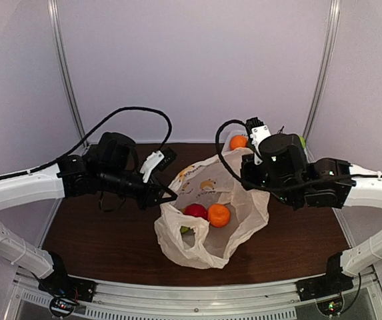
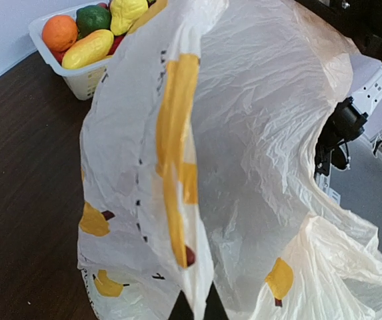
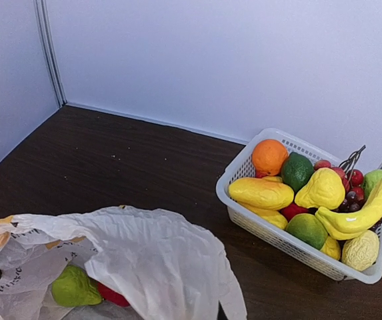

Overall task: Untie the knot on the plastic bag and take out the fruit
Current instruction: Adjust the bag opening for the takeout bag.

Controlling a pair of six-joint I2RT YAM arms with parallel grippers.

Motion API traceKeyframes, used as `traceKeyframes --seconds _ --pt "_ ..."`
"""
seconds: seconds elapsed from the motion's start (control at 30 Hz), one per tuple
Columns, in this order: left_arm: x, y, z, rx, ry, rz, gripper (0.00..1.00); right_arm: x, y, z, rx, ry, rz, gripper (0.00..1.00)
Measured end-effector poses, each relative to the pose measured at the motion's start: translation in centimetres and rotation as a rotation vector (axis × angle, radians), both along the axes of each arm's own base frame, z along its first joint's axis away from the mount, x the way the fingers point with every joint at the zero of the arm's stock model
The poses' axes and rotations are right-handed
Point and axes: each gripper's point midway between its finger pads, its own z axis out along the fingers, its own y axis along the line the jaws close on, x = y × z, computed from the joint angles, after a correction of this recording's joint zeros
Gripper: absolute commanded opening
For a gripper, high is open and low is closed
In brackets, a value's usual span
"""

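Observation:
The cream plastic bag (image 1: 211, 220) lies mid-table with its mouth held wide open; no knot is in view. Inside it I see fruit: a red piece (image 1: 195, 211), an orange one (image 1: 219, 215) and a light green one (image 3: 74, 287). My left gripper (image 1: 167, 195) is shut on the bag's left rim; in the left wrist view the film (image 2: 244, 167) runs down between the black fingertips (image 2: 181, 308). My right gripper (image 1: 246, 167) is at the raised right rim, shut on the plastic (image 3: 157, 260), its fingers almost hidden beneath it.
A white lattice basket (image 3: 291, 243) full of other fruit stands at the back right, close behind the right arm; its orange (image 1: 238, 141) shows from above. Grey walls enclose the dark wooden table (image 1: 104, 240) on three sides.

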Motion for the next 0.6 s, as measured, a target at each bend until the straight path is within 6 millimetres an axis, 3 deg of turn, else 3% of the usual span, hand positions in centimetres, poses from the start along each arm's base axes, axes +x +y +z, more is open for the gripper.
traceKeyframes --seconds 0.23,0.27,0.3,0.33,0.4,0.47,0.6 --pt "0.6 -0.7 -1.7 0.016 -0.024 -0.126 0.00 -0.7 -1.6 -4.4 -0.024 0.080 -0.041 0.03" --pt "0.5 -0.8 -1.6 0.009 -0.031 -0.136 0.00 -0.8 -1.9 -4.6 -0.022 0.086 -0.043 0.13" --pt "0.6 -0.9 -1.3 -0.008 -0.043 -0.147 0.00 -1.0 -2.2 -4.8 -0.015 0.093 -0.041 0.33" --pt "0.6 -1.0 -1.0 -0.027 -0.053 -0.157 0.00 -1.2 -2.4 -4.6 -0.002 0.094 -0.035 0.62" --pt "0.7 -0.9 -0.8 -0.052 -0.058 -0.167 0.00 -1.7 -2.8 -3.5 0.031 0.087 -0.012 0.87" --pt "1.0 -0.7 -0.8 -0.065 -0.058 -0.166 0.00 -2.1 -3.1 -2.0 0.061 0.070 0.019 0.99" --pt "1.2 -0.5 -0.7 -0.074 -0.055 -0.165 0.00 -2.9 -2.5 1.1 0.095 0.039 0.113 1.00"
